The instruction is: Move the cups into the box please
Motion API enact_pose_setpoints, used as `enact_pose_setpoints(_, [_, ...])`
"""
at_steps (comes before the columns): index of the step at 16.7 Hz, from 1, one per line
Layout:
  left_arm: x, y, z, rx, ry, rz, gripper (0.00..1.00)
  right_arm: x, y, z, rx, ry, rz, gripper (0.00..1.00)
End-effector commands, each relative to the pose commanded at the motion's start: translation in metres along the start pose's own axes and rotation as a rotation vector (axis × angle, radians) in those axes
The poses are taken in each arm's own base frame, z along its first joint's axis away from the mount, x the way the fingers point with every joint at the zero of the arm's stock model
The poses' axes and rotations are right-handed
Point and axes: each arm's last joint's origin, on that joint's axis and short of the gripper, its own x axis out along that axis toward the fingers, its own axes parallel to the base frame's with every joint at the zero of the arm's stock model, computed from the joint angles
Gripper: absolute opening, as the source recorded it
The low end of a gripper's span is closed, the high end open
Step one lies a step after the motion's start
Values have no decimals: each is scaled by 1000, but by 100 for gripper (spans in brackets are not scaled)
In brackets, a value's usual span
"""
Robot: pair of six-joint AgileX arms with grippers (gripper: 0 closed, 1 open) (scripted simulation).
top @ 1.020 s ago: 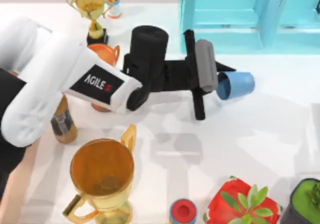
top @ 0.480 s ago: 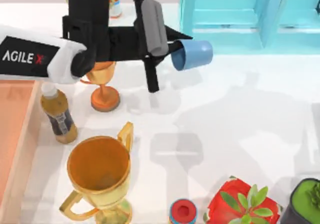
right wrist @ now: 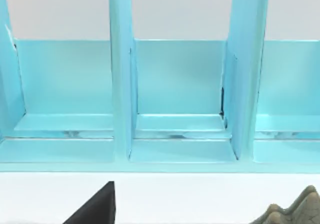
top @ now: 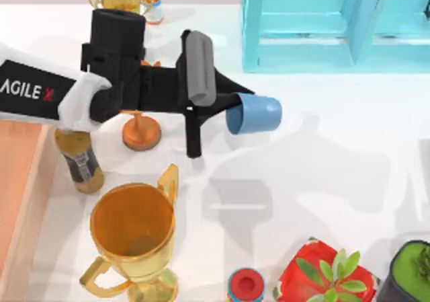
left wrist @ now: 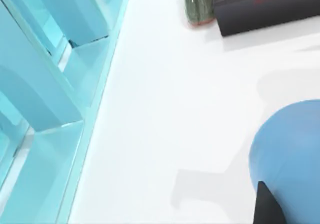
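A small blue cup [top: 255,114] hangs on its side above the table's middle, with my left gripper [top: 234,104] shut on its rim. In the left wrist view the same cup [left wrist: 292,154] is close up, with a dark fingertip [left wrist: 266,209] against it. The salmon-pink box [top: 19,174] lies at the table's left edge, well to the left of the held cup. My right arm is parked facing the cabinet; a dark part of the right gripper [right wrist: 97,210] shows in the right wrist view.
Between cup and box stand an orange trophy [top: 141,132], a brown bottle [top: 80,164] and a large gold trophy [top: 134,231]. A turquoise cabinet [top: 322,26] lines the back right. A red-potted plant [top: 326,275], green pot [top: 410,268] and small can [top: 246,285] sit along the front.
My left arm swung left with the blue cup, away from the cabinet, and has since come a little toward the front. Its grip on the cup has held.
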Motion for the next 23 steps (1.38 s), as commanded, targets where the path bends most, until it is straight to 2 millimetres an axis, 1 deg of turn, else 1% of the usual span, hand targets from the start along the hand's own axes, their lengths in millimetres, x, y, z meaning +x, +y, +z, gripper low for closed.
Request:
enact_pose_setpoints(2, [2, -1, 0, 1, -1, -3, 0, 0, 0, 0, 0, 0, 0, 100])
enact_pose_setpoints(4, [-2, 9, 4, 7, 22, 27, 0, 0, 0, 0, 0, 0, 0, 100])
enact_pose_setpoints(6, [-12, 29, 11, 13, 80, 96, 0, 0, 0, 0, 0, 0, 0, 100])
enact_pose_setpoints(9, [-40, 70, 25, 11, 236, 241, 0, 0, 0, 0, 0, 0, 0, 100])
enact_pose_setpoints(11, [-64, 92, 35, -10, 380, 317, 0, 0, 0, 0, 0, 0, 0, 100])
enact_pose_setpoints(12, [-76, 100, 37, -28, 460, 338, 0, 0, 0, 0, 0, 0, 0, 100])
enact_pose_setpoints(14, [-105, 111, 40, -68, 619, 352, 0, 0, 0, 0, 0, 0, 0, 100])
enact_pose_setpoints(16, [-138, 117, 45, -114, 779, 341, 0, 0, 0, 0, 0, 0, 0, 100])
enact_pose_setpoints(19, [-191, 113, 47, -219, 993, 261, 0, 0, 0, 0, 0, 0, 0, 100])
enact_pose_setpoints(21, [-226, 101, 47, -322, 1105, 172, 0, 0, 0, 0, 0, 0, 0, 100])
enact_pose_setpoints(23, [-260, 89, 45, -430, 1180, 87, 0, 0, 0, 0, 0, 0, 0, 100])
